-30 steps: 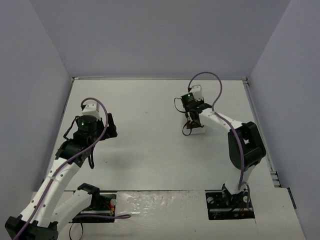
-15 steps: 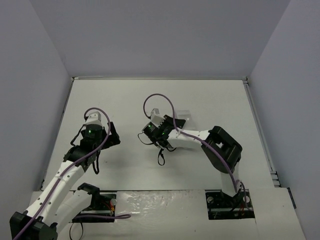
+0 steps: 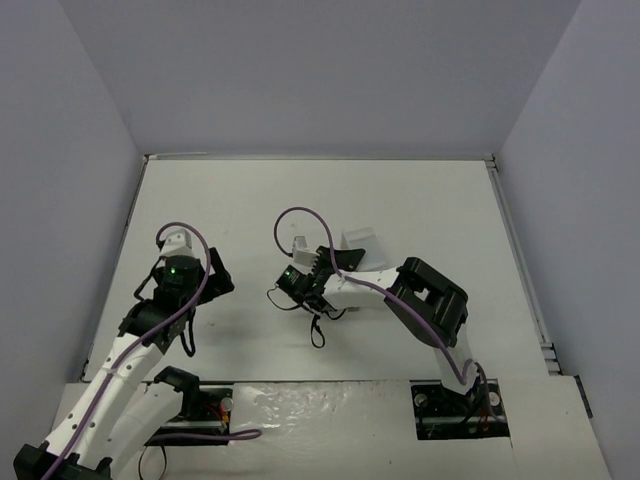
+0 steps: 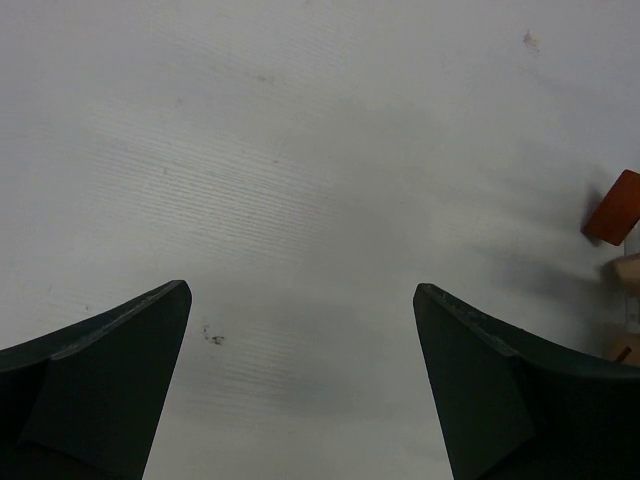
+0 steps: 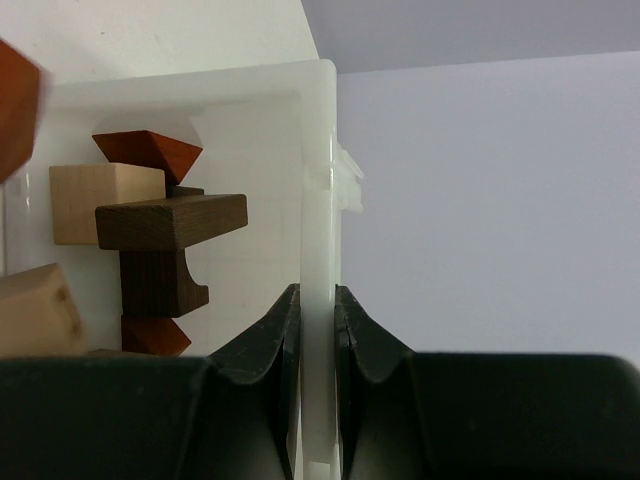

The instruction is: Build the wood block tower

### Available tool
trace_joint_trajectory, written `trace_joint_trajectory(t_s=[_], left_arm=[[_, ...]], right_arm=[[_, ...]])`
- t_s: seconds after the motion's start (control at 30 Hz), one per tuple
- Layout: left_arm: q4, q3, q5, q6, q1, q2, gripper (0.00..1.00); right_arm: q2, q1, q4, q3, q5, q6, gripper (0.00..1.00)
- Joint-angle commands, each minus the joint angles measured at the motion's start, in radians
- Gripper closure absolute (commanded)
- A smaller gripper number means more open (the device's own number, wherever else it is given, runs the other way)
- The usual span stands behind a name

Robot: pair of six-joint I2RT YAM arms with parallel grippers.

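My right gripper [image 5: 318, 310] is shut on the thin wall of the white plastic tray [image 5: 318, 150], which it holds up and tilted. Inside the tray lie several wood blocks: a red-brown wedge [image 5: 146, 150], a pale cube [image 5: 100, 200], a dark brown bar [image 5: 170, 220] and a pale block [image 5: 35, 310]. A blurred red-brown block [image 5: 15, 95] shows at the upper left. In the top view this gripper [image 3: 328, 265] is near the table's middle with the tray [image 3: 358, 240] beside it. My left gripper [image 4: 300, 300] is open and empty over bare table; a red-brown block [image 4: 612, 208] and a pale block [image 4: 628, 275] lie at its right edge. No tower shows.
The left arm [image 3: 175, 275] is on the left side of the white table [image 3: 250, 200], the right forearm [image 3: 370, 285] stretches across the middle. Grey walls close in the back and both sides.
My right arm has swung left and toward the near side, carrying the tray from the back right to the table's middle. My left gripper has shifted slightly nearer.
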Motion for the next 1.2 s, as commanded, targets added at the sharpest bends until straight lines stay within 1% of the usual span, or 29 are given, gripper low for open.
trace_joint_trajectory(t_s=[0.0,0.07,0.13,0.27,0.4,0.47,0.57,0.7,0.8,0.87,0.97,1.03,1.1,1.17], left_arm=[[-0.024,0.070,-0.059,0.053,-0.007,-0.018,0.07],[-0.034,0.089,-0.073,0.085,-0.007,-0.026,0.07],[-0.034,0.094,-0.100,0.112,-0.005,-0.028,0.07],[-0.030,0.083,-0.120,0.124,-0.007,-0.035,0.07],[-0.017,0.070,-0.098,0.113,-0.007,-0.039,0.07],[-0.013,0.065,-0.098,0.112,-0.007,-0.042,0.07],[-0.002,0.066,-0.098,0.114,-0.006,-0.038,0.07],[0.000,0.063,-0.098,0.114,-0.007,-0.042,0.07],[0.006,0.062,-0.098,0.112,-0.005,-0.042,0.07],[0.007,0.064,-0.100,0.112,-0.005,-0.041,0.07],[-0.001,0.064,-0.103,0.112,-0.005,-0.045,0.07],[0.003,0.063,-0.101,0.110,-0.005,-0.048,0.07],[0.011,0.060,-0.100,0.109,-0.005,-0.044,0.07],[0.010,0.064,-0.101,0.111,-0.005,-0.041,0.07]], right_arm=[[-0.045,-0.023,0.011,-0.008,0.115,-0.006,1.00],[-0.049,-0.020,0.011,0.001,0.118,-0.011,1.00],[-0.028,0.014,0.011,0.030,0.119,-0.028,1.00],[0.000,0.045,0.010,0.073,0.139,-0.050,1.00],[-0.038,-0.017,0.011,-0.004,0.173,-0.034,1.00],[-0.042,-0.038,0.014,0.002,0.178,-0.021,1.00],[0.014,0.009,0.008,0.065,0.190,-0.075,1.00],[0.022,-0.015,0.011,0.056,0.200,-0.070,1.00],[0.056,0.037,0.010,0.115,0.200,-0.112,1.00],[0.057,0.051,0.010,0.138,0.200,-0.128,1.00],[-0.010,0.003,0.011,0.068,0.193,-0.099,1.00],[-0.024,-0.039,0.015,0.065,0.184,-0.084,1.00],[0.001,0.001,0.009,0.109,0.196,-0.129,1.00],[0.018,0.004,0.009,0.106,0.206,-0.135,1.00]])
